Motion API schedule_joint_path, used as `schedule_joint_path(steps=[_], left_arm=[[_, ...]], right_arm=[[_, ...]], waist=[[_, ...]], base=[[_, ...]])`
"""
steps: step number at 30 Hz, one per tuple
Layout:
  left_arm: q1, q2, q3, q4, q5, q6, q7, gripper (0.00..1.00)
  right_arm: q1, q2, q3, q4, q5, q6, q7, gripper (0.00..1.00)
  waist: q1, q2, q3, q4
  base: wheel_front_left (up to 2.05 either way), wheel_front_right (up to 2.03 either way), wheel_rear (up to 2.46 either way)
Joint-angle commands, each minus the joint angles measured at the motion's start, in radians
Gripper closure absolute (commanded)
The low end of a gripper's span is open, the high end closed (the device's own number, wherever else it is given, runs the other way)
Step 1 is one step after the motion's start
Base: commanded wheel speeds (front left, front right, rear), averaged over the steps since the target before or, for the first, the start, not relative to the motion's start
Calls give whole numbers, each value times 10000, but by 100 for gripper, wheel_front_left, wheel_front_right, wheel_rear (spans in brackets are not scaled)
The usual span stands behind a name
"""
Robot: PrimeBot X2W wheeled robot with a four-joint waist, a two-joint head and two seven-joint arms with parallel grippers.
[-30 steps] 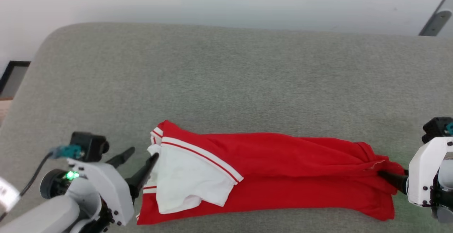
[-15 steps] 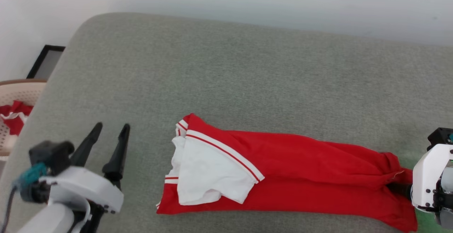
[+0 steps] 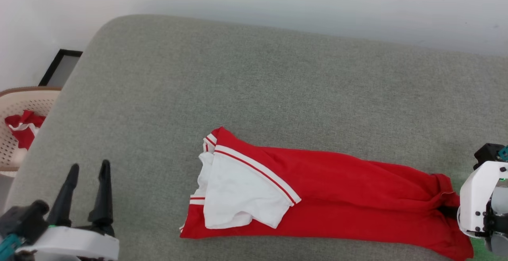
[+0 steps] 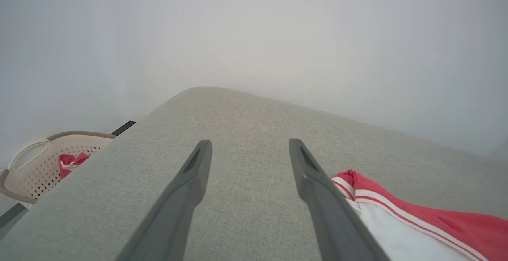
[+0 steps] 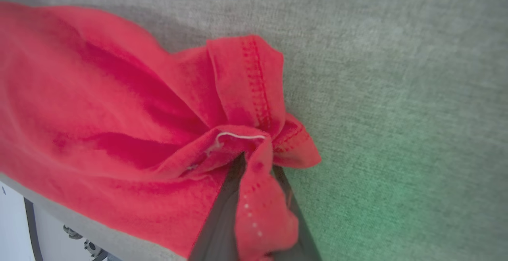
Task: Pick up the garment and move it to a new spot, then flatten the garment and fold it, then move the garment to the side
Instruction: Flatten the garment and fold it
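Red cloth sits pinched between the two dark fingers of the right gripper (image 5: 258, 164), which are drawn close together on the stitched hem at the right end of the garment (image 3: 357, 197). From this grip the garment stretches leftward as a long narrow band. It lies along the near part of the grey fabric surface (image 3: 254, 86), with its white sleeve (image 3: 242, 197) folded on top at the left end, edged by red-and-white striped trim. The left gripper (image 4: 250, 142) is apart from the garment on the left side, its fingers spread wide with nothing between them, over bare grey fabric. Beyond the left edge of the surface stands a pale perforated basket (image 3: 29, 89) that holds a small red cloth (image 3: 22, 128)
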Motion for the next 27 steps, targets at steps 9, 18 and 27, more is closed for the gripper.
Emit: schedule_joint_path(steps=[9,18,27], left_arm=[[247,-1040,1200,169,983,-1050,-8,0],[147,-1478,1746,152,1491,-1562,-8,0],[257,-1557,1874,513,1495,-1741,-8,0]], right_arm=[[53,-697,-622,441,91,-28,-372,100],[27,-1722,-1701,1055,-404,-18,-908,100],[272,-1782,-1195,-32,156,-15,-737,100]], waist=[[0,0,92,-157],[0,0,241,-480],[0,0,143,-913]], base=[[0,0,0],[0,0,0],[0,0,0]])
